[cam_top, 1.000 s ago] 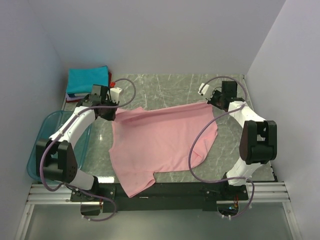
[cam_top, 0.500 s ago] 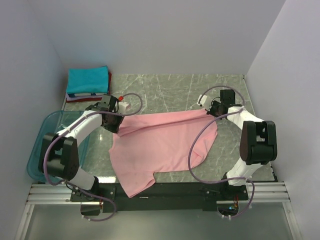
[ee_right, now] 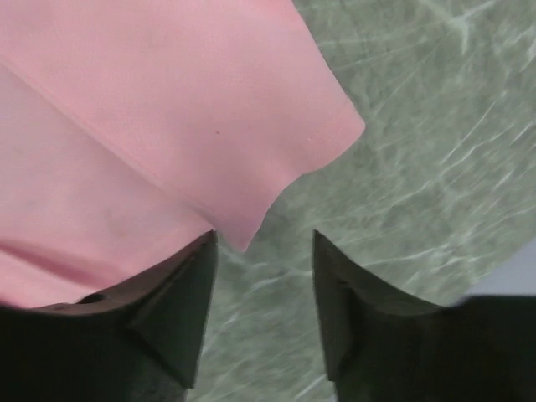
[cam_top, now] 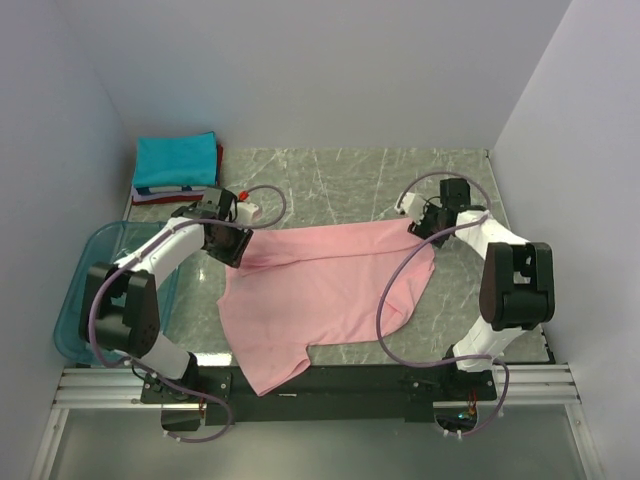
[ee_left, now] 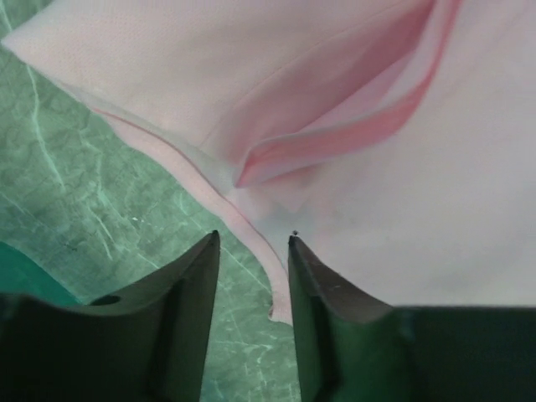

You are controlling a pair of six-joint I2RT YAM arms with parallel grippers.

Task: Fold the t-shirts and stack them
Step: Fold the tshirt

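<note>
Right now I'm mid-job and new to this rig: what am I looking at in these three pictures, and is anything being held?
The machine is two robot arms, a left arm and a right arm, bolted at the near edge of a table. The wide picture looks down from above and behind them. The other two pictures come from a camera on each wrist, with that arm's dark fingers at the bottom.

A pink t-shirt lies on the table with a fold along its far edge. The left gripper is over its collar end and the right gripper is at a corner. Both are open, so nothing is held.

A folded stack with a teal shirt on top sits far left. A blue plastic bin is by the left arm.
</note>
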